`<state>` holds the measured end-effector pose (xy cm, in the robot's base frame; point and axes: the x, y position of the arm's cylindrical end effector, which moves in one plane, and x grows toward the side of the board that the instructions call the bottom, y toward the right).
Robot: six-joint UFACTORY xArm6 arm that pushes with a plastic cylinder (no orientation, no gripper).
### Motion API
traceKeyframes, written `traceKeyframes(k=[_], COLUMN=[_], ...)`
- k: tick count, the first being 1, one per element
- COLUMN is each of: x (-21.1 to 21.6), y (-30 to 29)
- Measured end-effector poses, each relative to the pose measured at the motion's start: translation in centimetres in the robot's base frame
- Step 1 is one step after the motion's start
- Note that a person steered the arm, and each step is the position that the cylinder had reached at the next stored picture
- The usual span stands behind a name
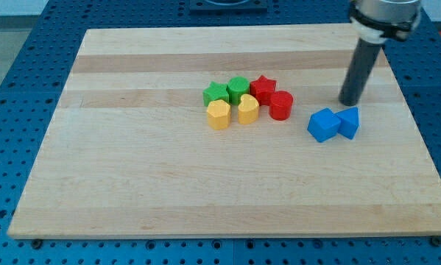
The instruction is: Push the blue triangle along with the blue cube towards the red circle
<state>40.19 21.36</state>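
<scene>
The blue triangle point(349, 122) and the blue cube point(323, 125) are judged light, rigid and apt to slide easily on the smooth wooden board point(132, 184); nothing can be grasped, since the rod carries no jaws to open or close. Contact is best made on the triangle's right face. My tip point(349, 102) is seen just above the triangle in the view, apparently apart from it. The cube touches the triangle's left side, and the red circle point(280, 105) lies further left of the tip.

My tip point(349, 101) sits just above 2 touching blocks point(333, 124), cluster point(248, 100) to their left
</scene>
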Motion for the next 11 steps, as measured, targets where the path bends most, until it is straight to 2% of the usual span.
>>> traceKeyframes(k=[1, 3, 6, 11], x=[0.2, 3.7, 4.5, 4.7], y=[2.8, 2.6, -2.5, -6.1])
